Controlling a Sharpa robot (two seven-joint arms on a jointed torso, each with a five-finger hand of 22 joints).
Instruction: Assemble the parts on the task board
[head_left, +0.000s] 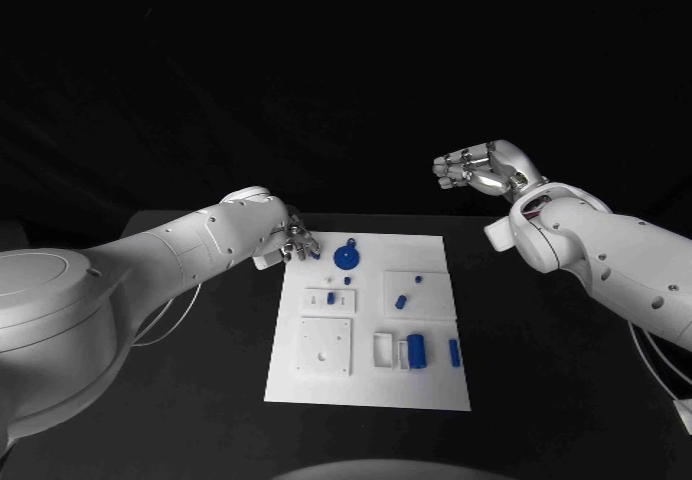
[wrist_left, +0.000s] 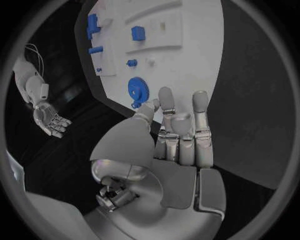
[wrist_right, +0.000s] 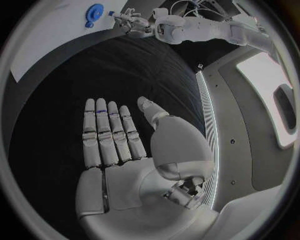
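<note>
left hand (head_left: 293, 240) at the far-left corner of the task board (head_left: 368, 400), thumb and fingertip pinched together, holding a small blue part | right hand (head_left: 483, 168) raised well off to the far right, fingers flat side by side, empty | blue gear (head_left: 346, 257) lies on the board's far end, just right of the left hand | other blue parts (head_left: 417, 350) lie nearer on the board

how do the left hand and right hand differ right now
The left hand hangs low at the far left corner of the task board, near the round blue gear; the right hand is raised off to the board's right, away from any part. The left hand's fingers reach over the board; the right hand's fingers lie straight. The left hand holds a small blue part; the right holds nothing.
</note>
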